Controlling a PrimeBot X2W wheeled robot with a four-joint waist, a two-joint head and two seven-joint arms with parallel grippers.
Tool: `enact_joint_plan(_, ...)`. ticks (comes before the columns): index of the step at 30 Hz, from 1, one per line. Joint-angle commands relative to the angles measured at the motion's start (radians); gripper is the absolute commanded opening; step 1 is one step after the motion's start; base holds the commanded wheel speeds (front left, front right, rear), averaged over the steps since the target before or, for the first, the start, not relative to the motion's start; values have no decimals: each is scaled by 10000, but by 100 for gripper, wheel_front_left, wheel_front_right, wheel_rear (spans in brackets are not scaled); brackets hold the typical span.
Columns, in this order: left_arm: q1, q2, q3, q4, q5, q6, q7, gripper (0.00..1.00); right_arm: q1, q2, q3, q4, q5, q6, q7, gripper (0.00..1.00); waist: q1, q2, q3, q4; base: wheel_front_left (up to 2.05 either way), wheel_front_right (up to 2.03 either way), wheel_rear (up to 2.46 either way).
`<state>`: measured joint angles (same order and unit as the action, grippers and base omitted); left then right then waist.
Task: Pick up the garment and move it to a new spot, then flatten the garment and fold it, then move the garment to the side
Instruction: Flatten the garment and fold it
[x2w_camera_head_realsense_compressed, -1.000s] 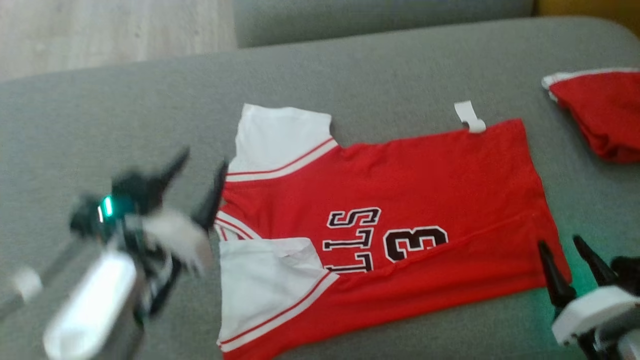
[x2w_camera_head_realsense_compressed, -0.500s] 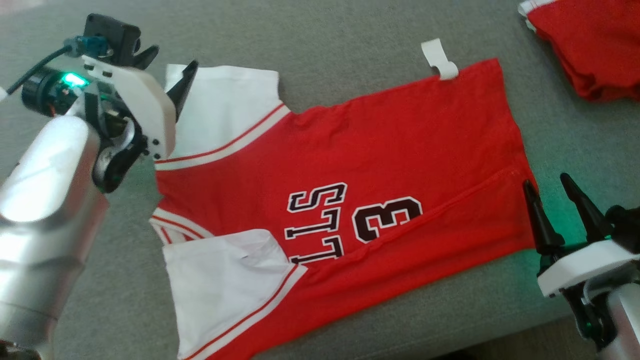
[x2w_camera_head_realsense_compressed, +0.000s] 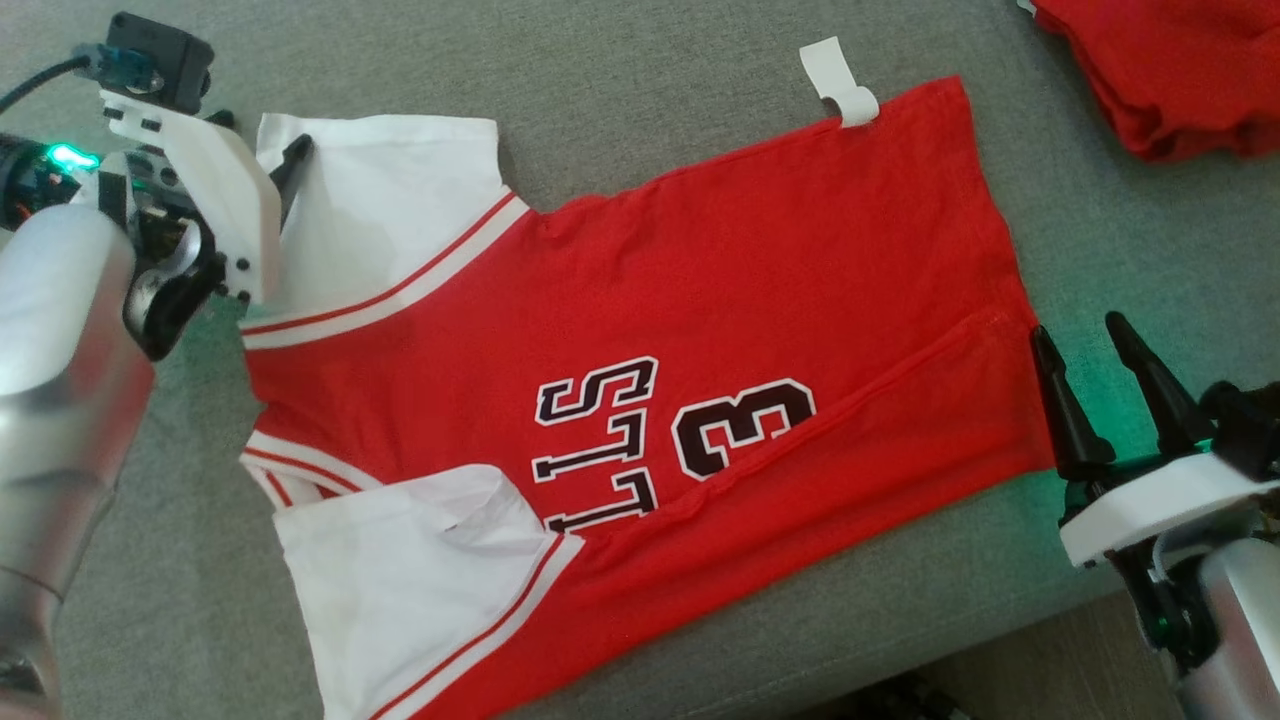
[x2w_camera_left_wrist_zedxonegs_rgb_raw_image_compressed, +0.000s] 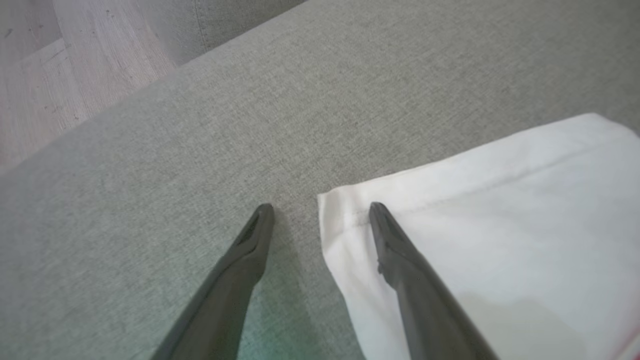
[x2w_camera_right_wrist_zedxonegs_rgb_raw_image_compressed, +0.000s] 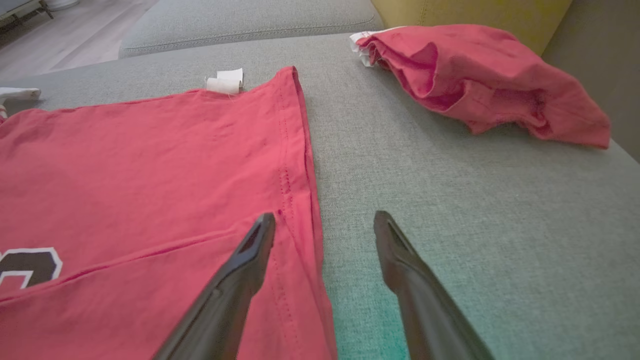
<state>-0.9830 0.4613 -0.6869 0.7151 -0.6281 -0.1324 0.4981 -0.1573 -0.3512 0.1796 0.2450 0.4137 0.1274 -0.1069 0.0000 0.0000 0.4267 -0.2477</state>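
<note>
A red jersey (x2w_camera_head_realsense_compressed: 720, 290) with white sleeves and black lettering lies on the grey sofa cushion (x2w_camera_head_realsense_compressed: 640, 70) with its near side folded over the front. My left gripper (x2w_camera_head_realsense_compressed: 262, 140) is open at the outer corner of the far white sleeve (x2w_camera_head_realsense_compressed: 400, 190). In the left wrist view that gripper (x2w_camera_left_wrist_zedxonegs_rgb_raw_image_compressed: 320, 207) straddles the sleeve's corner (x2w_camera_left_wrist_zedxonegs_rgb_raw_image_compressed: 500, 200), one finger over the cloth and one over bare cushion. My right gripper (x2w_camera_head_realsense_compressed: 1078, 328) is open at the jersey's bottom hem. In the right wrist view it (x2w_camera_right_wrist_zedxonegs_rgb_raw_image_compressed: 324, 216) has one finger above the red hem (x2w_camera_right_wrist_zedxonegs_rgb_raw_image_compressed: 295, 150) and the other above the cushion.
A second red garment (x2w_camera_head_realsense_compressed: 1170, 70), crumpled (x2w_camera_right_wrist_zedxonegs_rgb_raw_image_compressed: 480, 80), lies at the far right of the cushion. A white tag (x2w_camera_head_realsense_compressed: 840, 85) sticks out from the jersey's far edge. Wooden floor (x2w_camera_left_wrist_zedxonegs_rgb_raw_image_compressed: 50, 75) lies beyond the cushion, whose front edge (x2w_camera_head_realsense_compressed: 1000, 640) runs at the lower right.
The head camera has tilted down, shifting the whole picture. My left gripper has gone from beside the collar up to the far sleeve's corner. The right gripper stays at the hem.
</note>
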Motion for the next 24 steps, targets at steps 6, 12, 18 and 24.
enact_joint_plan(6,-491,384,-285,242,-482,18,-151,0,-172,-250,151,-190,26,33,-110,100,0,0,54,-10,0,0,0)
enact_joint_plan(12,-710,389,-598,318,-635,18,-643,0,-607,-425,343,-237,272,33,78,100,0,0,83,128,0,0,0)
enact_joint_plan(18,-1090,264,-1088,262,-569,18,-1437,0,-1865,-779,651,191,804,33,974,100,0,0,72,479,0,0,0)
enact_joint_plan(24,-1383,6,-1585,125,-713,18,-2023,0,-3481,-959,1304,1080,1887,33,2257,100,0,0,44,891,0,0,0)
